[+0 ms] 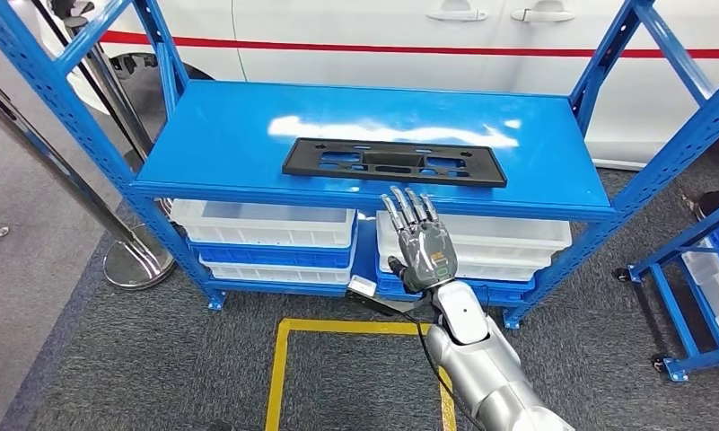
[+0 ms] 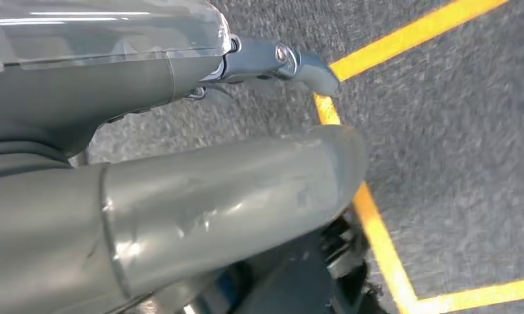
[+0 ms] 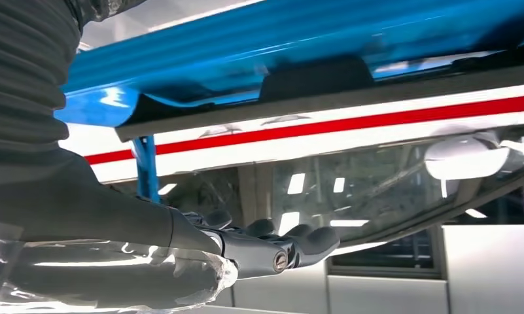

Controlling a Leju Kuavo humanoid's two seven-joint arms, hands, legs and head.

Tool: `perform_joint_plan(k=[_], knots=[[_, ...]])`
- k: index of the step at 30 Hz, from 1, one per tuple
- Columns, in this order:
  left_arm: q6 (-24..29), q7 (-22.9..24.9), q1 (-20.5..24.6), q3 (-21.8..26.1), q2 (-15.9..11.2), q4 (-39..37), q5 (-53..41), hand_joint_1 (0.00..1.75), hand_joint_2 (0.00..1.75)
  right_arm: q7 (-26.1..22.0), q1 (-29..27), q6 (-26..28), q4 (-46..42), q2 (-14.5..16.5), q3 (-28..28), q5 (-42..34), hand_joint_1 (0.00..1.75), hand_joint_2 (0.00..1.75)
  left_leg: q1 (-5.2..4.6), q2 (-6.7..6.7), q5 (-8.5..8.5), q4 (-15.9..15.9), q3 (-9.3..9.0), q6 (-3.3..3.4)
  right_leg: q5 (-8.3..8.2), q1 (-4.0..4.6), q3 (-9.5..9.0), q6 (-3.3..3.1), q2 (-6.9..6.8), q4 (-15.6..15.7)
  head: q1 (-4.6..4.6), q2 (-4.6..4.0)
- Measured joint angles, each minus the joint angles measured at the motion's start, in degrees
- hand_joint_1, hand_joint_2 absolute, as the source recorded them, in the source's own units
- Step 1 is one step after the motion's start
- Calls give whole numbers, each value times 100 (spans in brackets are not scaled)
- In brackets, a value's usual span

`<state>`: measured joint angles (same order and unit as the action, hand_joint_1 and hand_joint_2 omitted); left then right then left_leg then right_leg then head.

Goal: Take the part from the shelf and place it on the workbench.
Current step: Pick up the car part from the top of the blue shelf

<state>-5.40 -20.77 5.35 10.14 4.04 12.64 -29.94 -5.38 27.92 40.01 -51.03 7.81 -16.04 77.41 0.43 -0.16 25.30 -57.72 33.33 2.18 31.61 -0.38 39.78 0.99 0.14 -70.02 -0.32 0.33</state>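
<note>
1. Head view: my right hand (image 1: 421, 241) is raised, fingers straight and apart, holding nothing.
2. Part (image 1: 395, 162) lies flat on the shelf (image 1: 212, 144), just beyond my fingertips, long axis running crosswise.
3. Left hand (image 2: 180, 196) hangs over floor; it holds nothing.

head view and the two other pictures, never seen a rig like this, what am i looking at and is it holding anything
It is a humanoid robot with two silver arms. The head view looks down from its body at a blue shelf where a flat black part lies. The right robot hand reaches up toward the part, fingers straight and apart, holding nothing. White and blue bins sit on the level below. The other two pictures come from cameras at the wrists. The left robot hand hangs over grey carpet with yellow floor tape; it holds nothing.
</note>
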Motion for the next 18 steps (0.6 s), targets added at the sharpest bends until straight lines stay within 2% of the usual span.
perform_joint_plan(k=[1, 2, 3, 5, 7, 8, 11, 12, 14, 16, 17, 18], knots=[[13, -9, -14, -1, 7, -1, -25, 0, 0, -1, -60, 1, -28, -1, 42, -2, 0, 175, -2, -1, 4, -5, 0, 7, 102, -2, 158, 11, 0, -311, -1, 0], [19, -16, -32, -3, 15, -1, -44, 0, 0, -4, -118, 1, -55, -1, 78, -3, 0, 175, -2, -2, 11, -14, 0, 7, 108, -5, 246, 17, -1, -468, 0, 0], [21, -20, -49, -5, 22, -1, -61, 0, 0, -9, -161, 1, -80, -1, 103, -3, 0, 175, -1, -3, 21, -27, -1, 4, 3, -10, 226, 19, -2, -403, 0, 0], [22, -21, -68, -8, 39, -1, -92, 0, 0, -21, -199, 1, -143, -1, 151, -4, 0, 175, 1, -5, 57, -69, -2, -22, -359, -26, -69, 9, -6, 239, 0, 0], [21, -22, -62, -10, 47, -1, -108, 0, 0, -31, -208, 1, -200, 1, 195, -3, 0, 175, -21, -9, 100, -122, 12, -72, -555, -21, -349, -26, -7, 826, -1, 0], [20, -23, -59, -10, 49, -1, -112, 0, 0, -36, -217, 1, -220, 2, 211, -3, 0, 175, -30, -11, 112, -133, 18, -100, -563, -11, -401, -50, -4, 948, -1, 0], [16, -25, -51, -12, 52, -1, -133, 0, 0, -37, -246, 3, -272, 2, 260, -1, 0, 175, -24, -12, 141, -141, 13, -185, -568, -3, -419, -149, 7, 987, -2, 0], [11, -27, -43, -13, 53, -1, -142, 0, 0, -37, -248, 3, -295, 2, 275, 1, 0, 175, -18, -10, 207, -226, 43, -215, -573, -12, -435, -186, 5, 1005, -3, 0], [3, -30, -25, -17, 56, -1, -167, 0, 0, -40, -250, 2, -334, 4, 298, 2, 0, 175, -4, -7, 481, -718, 267, -261, -573, -25, -464, -238, -4, 1031, -4, 0], [-2, -31, -16, -22, 65, -1, -193, 0, 0, -46, -265, 1, -344, 4, 327, 1, 0, 175, 7, -6, 768, -1442, 639, -287, -562, -12, -471, -263, -10, 1031, -5, 0], [-2, -31, -17, -24, 70, -1, -201, 0, 0, -48, -277, 1, -344, 4, 339, 1, 0, 175, 11, -6, 799, -1661, 766, -290, -557, -3, -476, -269, -8, 1030, -5, 0], [-2, -32, -19, -26, 73, -1, -212, 0, 0, -46, -287, 2, -345, 5, 351, 6, 0, 175, 12, -6, 729, -1689, 805, -284, -551, 5, -483, -273, -4, 1029, -5, 0]])
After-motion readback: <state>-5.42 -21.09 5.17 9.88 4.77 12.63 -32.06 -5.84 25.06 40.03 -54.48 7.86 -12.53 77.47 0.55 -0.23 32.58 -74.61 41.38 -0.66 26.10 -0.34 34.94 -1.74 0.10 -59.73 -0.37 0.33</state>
